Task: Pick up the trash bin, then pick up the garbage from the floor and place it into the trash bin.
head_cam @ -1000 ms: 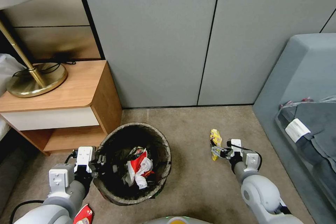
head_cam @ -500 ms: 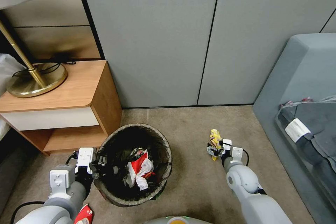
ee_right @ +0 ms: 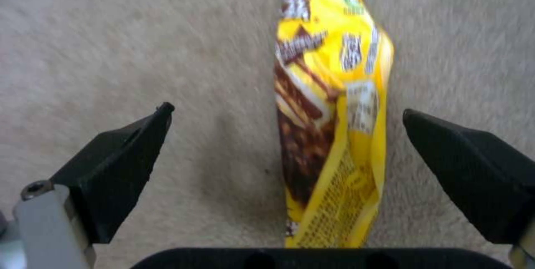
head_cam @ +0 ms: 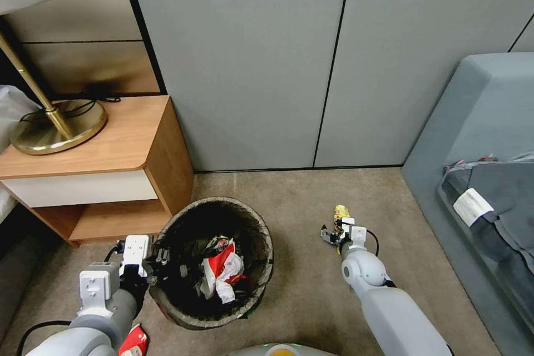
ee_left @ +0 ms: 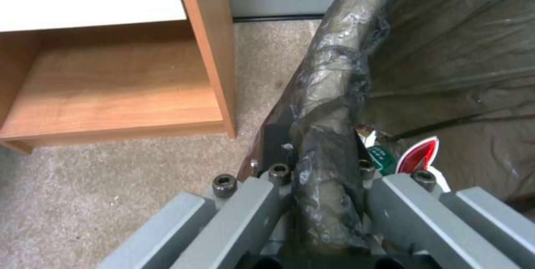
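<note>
Right gripper [ee_right: 284, 152] spread wide, yellow wrapper [ee_right: 329, 127] between its fingers [ee_right: 111, 164], untouched.
Lower centre of the head view; lower left, left gripper [ee_left: 326, 194] clamps the trash bin [head_cam: 214, 261] rim.

No legible text showing in any view, printing on the yellow snack wrapper [ee_right: 329, 106] at frame centre appearing too blurred to read, white tag [head_cam: 472, 206] at right of the head view reading as blank
</note>
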### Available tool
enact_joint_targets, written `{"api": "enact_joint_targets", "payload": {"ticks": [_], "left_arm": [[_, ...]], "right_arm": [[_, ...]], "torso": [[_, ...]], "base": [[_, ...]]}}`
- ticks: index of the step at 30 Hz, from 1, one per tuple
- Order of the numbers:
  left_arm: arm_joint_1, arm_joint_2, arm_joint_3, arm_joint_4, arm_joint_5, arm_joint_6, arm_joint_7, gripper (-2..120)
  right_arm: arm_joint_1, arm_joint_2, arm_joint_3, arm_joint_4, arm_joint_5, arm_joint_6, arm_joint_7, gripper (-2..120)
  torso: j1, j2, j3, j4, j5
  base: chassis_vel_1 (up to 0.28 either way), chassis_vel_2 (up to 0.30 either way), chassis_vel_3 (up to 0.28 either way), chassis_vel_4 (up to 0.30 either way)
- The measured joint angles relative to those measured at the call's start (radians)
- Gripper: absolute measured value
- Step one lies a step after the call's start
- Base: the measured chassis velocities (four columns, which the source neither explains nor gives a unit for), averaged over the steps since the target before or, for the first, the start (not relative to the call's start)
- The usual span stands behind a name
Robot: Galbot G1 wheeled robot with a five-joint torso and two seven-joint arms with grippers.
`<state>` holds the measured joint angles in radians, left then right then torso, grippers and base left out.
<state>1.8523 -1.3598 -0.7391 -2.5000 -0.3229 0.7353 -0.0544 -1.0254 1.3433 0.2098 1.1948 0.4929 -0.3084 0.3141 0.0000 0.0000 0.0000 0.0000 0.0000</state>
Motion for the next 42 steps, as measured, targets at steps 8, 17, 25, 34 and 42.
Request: {"api": "enact_joint_targets", "payload": {"ticks": [8,17,25,34,42], "left_arm": [[0.0,-0.001,0.0,0.0,0.001,0.0,0.0,1],[-0.004,0.0,0.002,0.0,0.003,0.0,0.0,1],[-0.005,0.003,0.002,0.0,0.002,0.0,0.0,1],[-0.004,0.005,0.001,0.0,0.002,0.0,0.001,1],[-0.004,0.009,0.0,0.0,0.001,0.0,0.001,1]], "right_arm": [[0.024,0.004,0.004,-0.084,0.002,0.021,0.006,100],[0.018,-0.008,0.006,-0.091,0.043,0.039,-0.011,85],[0.009,-0.014,0.003,-0.074,0.045,0.048,-0.011,57],[0.004,-0.014,0.003,-0.072,0.045,0.054,-0.009,26],[-0.003,-0.014,0.003,-0.073,0.045,0.066,-0.004,0]], "torso": [[0.0,0.0,0.0,0.0,0.0],[0.0,0.0,0.0,0.0,0.0],[0.0,0.0,0.0,0.0,0.0],[0.0,0.0,0.0,0.0,-0.0001],[0.0,0.0,0.0,0.0,-0.0001]], "base": [[0.0,0.0,0.0,0.0],[0.0,0.0,0.0,0.0],[0.0,0.0,0.0,0.0],[0.0,0.0,0.0,0.0],[0.0,0.0,0.0,0.0]]}}
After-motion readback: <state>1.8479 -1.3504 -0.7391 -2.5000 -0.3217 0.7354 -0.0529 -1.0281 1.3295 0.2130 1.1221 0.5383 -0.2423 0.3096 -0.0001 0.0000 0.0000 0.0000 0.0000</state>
